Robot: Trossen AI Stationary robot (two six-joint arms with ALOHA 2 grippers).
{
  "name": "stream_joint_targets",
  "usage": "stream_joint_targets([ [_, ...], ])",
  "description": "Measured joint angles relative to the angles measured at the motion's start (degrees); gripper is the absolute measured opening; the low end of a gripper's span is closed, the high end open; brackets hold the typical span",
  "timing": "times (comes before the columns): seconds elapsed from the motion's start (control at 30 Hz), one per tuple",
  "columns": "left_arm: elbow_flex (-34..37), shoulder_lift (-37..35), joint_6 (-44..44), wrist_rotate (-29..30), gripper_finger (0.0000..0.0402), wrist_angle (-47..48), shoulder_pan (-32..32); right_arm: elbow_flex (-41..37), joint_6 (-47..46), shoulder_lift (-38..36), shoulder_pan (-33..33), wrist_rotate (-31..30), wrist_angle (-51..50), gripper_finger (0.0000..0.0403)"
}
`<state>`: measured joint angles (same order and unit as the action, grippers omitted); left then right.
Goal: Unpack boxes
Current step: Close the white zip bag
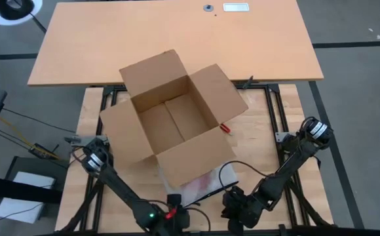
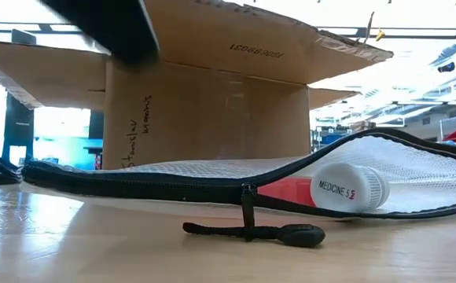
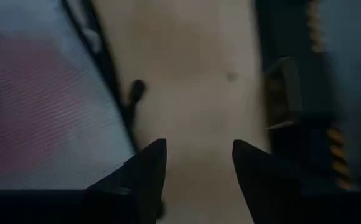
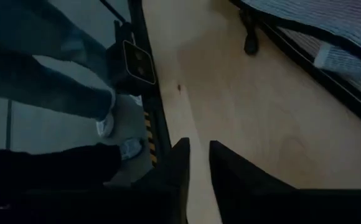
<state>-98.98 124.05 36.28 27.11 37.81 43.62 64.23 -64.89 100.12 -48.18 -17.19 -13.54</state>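
Nearest, the mesh zip pouch (image 2: 212, 177) lies unpacked at the tabletop's near edge before the emptied carton (image 1: 173, 118) at its middle, while left gripper (image 3: 196, 168), parted, and right gripper (image 4: 199, 165), nearly closed, hold nothing, so unpacking looks finished.

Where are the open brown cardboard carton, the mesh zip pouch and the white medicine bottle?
Open brown cardboard carton (image 1: 170, 121), high view, inside floor.
Mesh zip pouch (image 2: 212, 169), low view, white mesh top.
White medicine bottle (image 2: 346, 189), low view, label.

brown cardboard carton (image 1: 173, 118) | upright, four flaps spread open | empty | mid-table, far half
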Motion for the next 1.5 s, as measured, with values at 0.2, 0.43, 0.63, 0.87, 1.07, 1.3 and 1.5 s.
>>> stream_joint_targets([
  [0.2, 0.00, 2.45, 0.32, 4.96, 0.0195, 4.97, -1.51, 0.00, -1.00, 0.00, -0.09, -0.23, -0.23, 0.0137],
  [0.43, -0.17, 6.77, -1.66, 5.32, 0.0195, 6.15, -2.67, 0.00, -1.06, 0.00, -0.09, -0.38, -0.13, 0.0181],
  [0.63, -0.42, 8.10, 1.82, 5.73, 0.0170, 7.41, -3.45, 0.00, -0.95, 0.02, -0.09, -0.35, 0.17, 0.0190],
  [0.87, -1.93, 8.32, 2.30, 0.33, 0.0016, 8.22, -4.79, 0.00, 2.29, 0.02, 0.26, 1.50, 2.78, 0.0167],
  [1.07, -8.31, 8.69, 5.89, -2.48, 0.0009, 12.50, -4.85, 0.00, 5.50, 0.02, 0.30, 0.06, 7.80, 0.0150],
  [1.3, -15.76, 8.45, 8.67, -4.05, 0.0006, 14.67, -4.69, 0.00, 6.91, 0.04, -0.55, -10.58, 8.32, 0.0153],
  [1.5, -16.76, 8.34, 11.16, -4.06, 0.0006, 14.96, -4.74, 0.00, 6.78, 0.55, -1.12, -12.04, 8.68, 0.0202],
])
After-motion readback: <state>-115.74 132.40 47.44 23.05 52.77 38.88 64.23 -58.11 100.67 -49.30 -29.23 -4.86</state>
